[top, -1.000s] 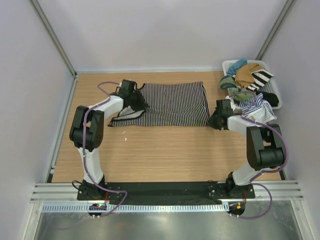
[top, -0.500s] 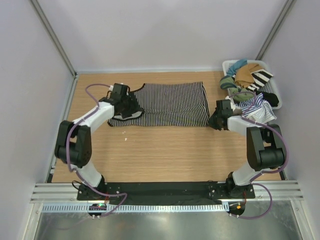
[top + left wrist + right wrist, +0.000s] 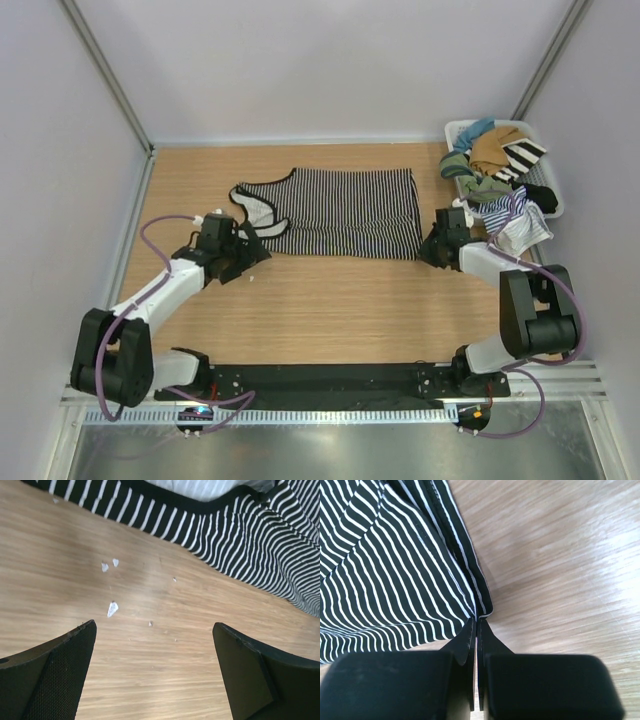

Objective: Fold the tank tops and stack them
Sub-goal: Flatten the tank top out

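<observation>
The black-and-white tank top (image 3: 335,210) lies spread flat on the wooden table, neckline to the left. My left gripper (image 3: 257,256) hovers open just near-left of it; in the left wrist view its gripper (image 3: 155,630) has only bare wood between the fingers (image 3: 55,670), and the tank top's edge (image 3: 240,535) lies beyond. My right gripper (image 3: 428,248) is shut on the tank top's near right hem corner; the right wrist view shows the fingertips (image 3: 470,635) pinching that corner (image 3: 481,611). The blue-and-white tank top (image 3: 515,215) hangs over the basket's near edge.
A white basket (image 3: 455,130) at the far right holds tan, green, teal and black clothes and a bold wide-striped cloth (image 3: 522,155). A few small white specks (image 3: 112,609) lie on the wood near my left gripper. Grey walls close in on three sides.
My left gripper opened, let go of the tank top's left end and drew back toward the near left. That end now lies unfolded with the neckline showing. The right gripper stays shut at the corner.
</observation>
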Available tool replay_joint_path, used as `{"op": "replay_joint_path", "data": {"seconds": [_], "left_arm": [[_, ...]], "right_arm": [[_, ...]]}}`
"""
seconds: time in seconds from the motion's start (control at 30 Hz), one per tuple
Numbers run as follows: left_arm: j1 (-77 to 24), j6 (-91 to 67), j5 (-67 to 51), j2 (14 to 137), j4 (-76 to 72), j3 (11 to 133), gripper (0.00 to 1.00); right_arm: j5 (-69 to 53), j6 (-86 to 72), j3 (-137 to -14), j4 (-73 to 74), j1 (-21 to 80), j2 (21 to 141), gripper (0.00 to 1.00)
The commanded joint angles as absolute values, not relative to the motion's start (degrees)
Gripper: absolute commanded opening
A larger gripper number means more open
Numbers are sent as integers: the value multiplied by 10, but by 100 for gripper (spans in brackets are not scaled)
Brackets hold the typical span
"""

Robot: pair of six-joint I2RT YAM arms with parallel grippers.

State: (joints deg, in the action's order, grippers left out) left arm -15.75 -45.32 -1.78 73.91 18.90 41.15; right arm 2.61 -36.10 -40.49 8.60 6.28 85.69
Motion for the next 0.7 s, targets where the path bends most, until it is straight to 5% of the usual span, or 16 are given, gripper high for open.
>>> {"op": "replay_joint_path", "data": {"seconds": [0.0, 0.67], "left_arm": [[-157, -489, -39, 687, 148, 400, 100], [-290, -693, 80, 711, 26, 329, 85]], "right_arm": [[11, -351, -380, 59, 65, 825, 1], [-7, -383, -272, -13, 67, 732, 1]]}}
